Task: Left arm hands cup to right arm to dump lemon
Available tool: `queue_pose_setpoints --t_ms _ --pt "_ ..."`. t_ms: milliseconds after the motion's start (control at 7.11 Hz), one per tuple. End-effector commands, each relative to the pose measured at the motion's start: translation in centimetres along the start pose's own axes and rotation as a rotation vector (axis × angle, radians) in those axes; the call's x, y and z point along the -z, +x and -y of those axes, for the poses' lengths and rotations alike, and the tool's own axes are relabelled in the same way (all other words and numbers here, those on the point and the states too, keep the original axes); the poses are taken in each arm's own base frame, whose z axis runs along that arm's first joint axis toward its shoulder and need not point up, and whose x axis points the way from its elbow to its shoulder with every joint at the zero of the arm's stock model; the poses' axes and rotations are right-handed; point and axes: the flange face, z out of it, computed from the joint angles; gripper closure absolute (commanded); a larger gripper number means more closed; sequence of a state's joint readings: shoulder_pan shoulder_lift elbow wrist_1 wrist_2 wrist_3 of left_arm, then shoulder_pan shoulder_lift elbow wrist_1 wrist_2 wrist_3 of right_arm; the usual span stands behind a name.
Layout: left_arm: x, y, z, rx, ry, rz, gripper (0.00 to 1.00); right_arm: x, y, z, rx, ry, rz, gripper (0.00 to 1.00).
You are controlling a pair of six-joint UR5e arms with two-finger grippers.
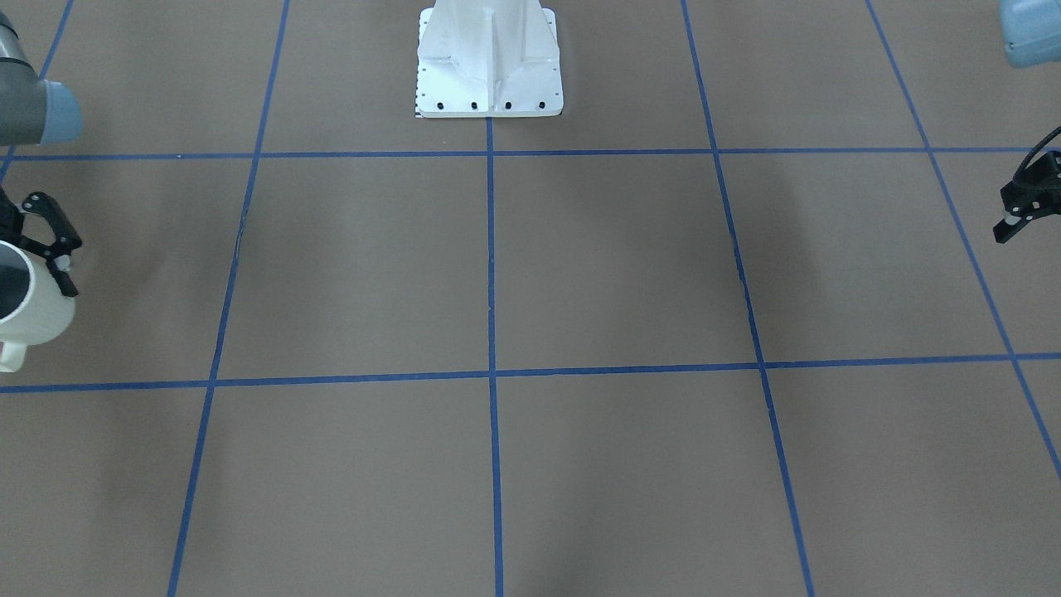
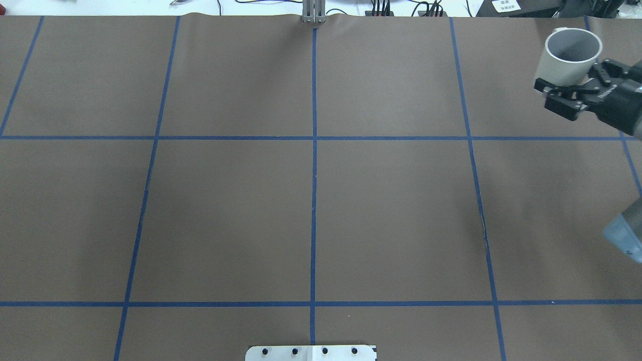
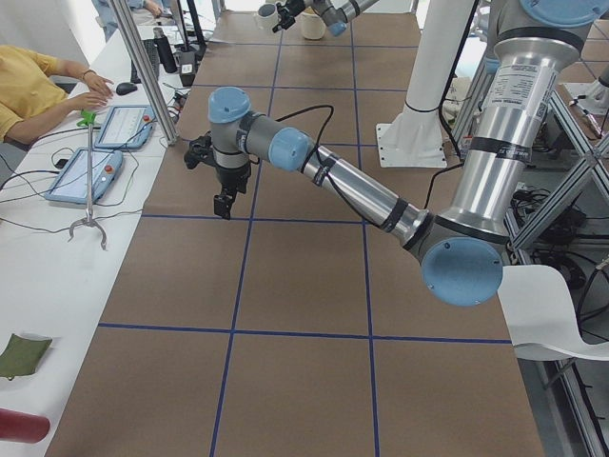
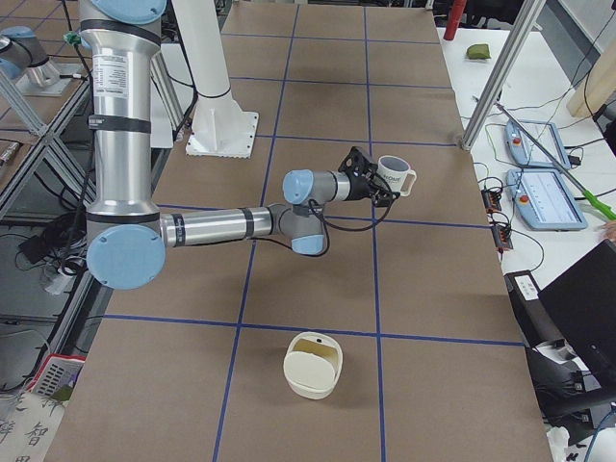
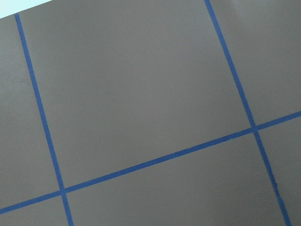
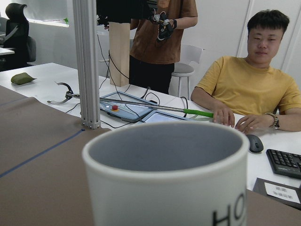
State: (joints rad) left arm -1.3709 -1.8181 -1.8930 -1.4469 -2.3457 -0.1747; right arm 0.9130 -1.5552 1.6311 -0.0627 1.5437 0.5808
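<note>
Cup (image 2: 564, 67) stands upright in the upper right of the overhead view, white with a pale grey inside, and it is gripped by the right fingers (image 1: 54, 245), which we see closed against its wall at the left edge of the front-facing view. In the right-side view we read dark "HOME" lettering on its side, and its loop handle points away from the right arm (image 4: 221, 226), which stretches out low over the brown counter (image 2: 311, 220). The left arm (image 3: 362, 195) reaches toward the counter's other end, well apart from the cup. The left fingers (image 3: 222, 205) point down above the surface — cut off at the right edge of the front-facing view — and we cannot tell how far they are parted. A cream bowl (image 4: 313, 371) rests on the counter in the lower middle of the right-side view.
</note>
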Motion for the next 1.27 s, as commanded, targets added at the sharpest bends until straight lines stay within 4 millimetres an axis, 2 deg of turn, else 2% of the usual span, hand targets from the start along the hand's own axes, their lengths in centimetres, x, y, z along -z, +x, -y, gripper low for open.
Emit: queue_pose_setpoints --t_ms 0,141,281,422,562,703,843,984,1124 --pt "-0.2 4.2 0.2 0.021 0.024 -0.145 0.0 -6.5 -11.1 -0.2 -0.011 0.062 -0.027 1.0" --pt "-2.2 7.3 0.6 0.055 0.013 -0.179 0.0 -9.4 -16.0 0.9 -0.016 0.074 -0.023 1.0" --pt "-3.7 12.4 1.8 0.108 -0.008 -0.219 0.0 -12.3 -21.6 1.7 -0.022 0.096 -0.053 1.0" --pt "-4.0 17.0 3.2 0.209 -0.027 -0.246 0.0 -15.0 -26.1 2.4 -0.021 0.114 -0.101 1.0" --pt "-3.5 21.0 5.1 0.292 -0.016 -0.256 0.0 -16.8 -29.9 2.6 -0.026 0.129 -0.13 1.0" --pt "-3.7 25.8 7.6 0.354 -0.034 -0.282 0.0 -18.0 -32.2 2.4 -0.016 0.137 -0.18 1.0" --pt "-3.6 29.7 10.0 0.409 -0.053 -0.303 0.0 -19.4 -33.4 2.6 0.007 0.127 -0.219 1.0" --pt "-3.7 32.6 11.4 0.465 -0.053 -0.303 0.0 -20.6 -34.0 2.3 0.066 0.086 -0.28 1.0" --pt "-5.1 35.2 11.4 0.487 -0.007 -0.293 0.0 -21.4 -34.9 3.0 0.134 0.054 -0.312 1.0"
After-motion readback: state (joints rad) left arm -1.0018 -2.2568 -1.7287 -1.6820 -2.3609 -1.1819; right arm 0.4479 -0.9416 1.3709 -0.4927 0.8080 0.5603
